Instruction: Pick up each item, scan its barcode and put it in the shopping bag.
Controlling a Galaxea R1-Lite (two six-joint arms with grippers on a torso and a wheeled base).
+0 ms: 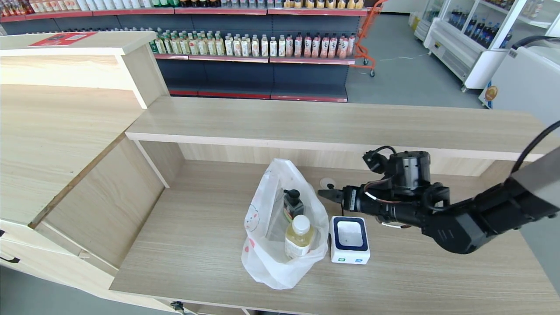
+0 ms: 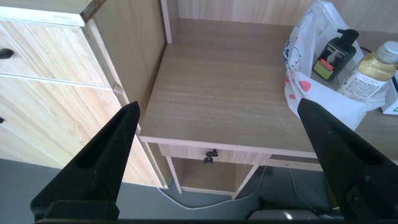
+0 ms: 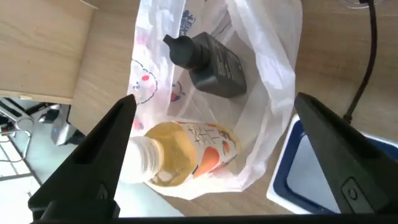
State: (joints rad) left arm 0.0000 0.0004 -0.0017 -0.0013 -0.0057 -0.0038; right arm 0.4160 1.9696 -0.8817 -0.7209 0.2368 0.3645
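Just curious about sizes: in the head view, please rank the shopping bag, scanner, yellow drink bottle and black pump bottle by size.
1. shopping bag
2. scanner
3. yellow drink bottle
4. black pump bottle
Both bottles sit partly hidden in the bag, so their order is unsure.

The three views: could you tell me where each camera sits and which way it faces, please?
Head view: on the head, facing forward and down at the counter, shopping bag and scanner; right arm and right gripper show.
Left wrist view: on the left wrist, off the counter's near edge, facing across it toward the bag; open left gripper shows.
Right wrist view: on the right wrist, facing down into the bag at the yellow bottle and black pump bottle; open fingers show.
Shared: all show the bag with both bottles.
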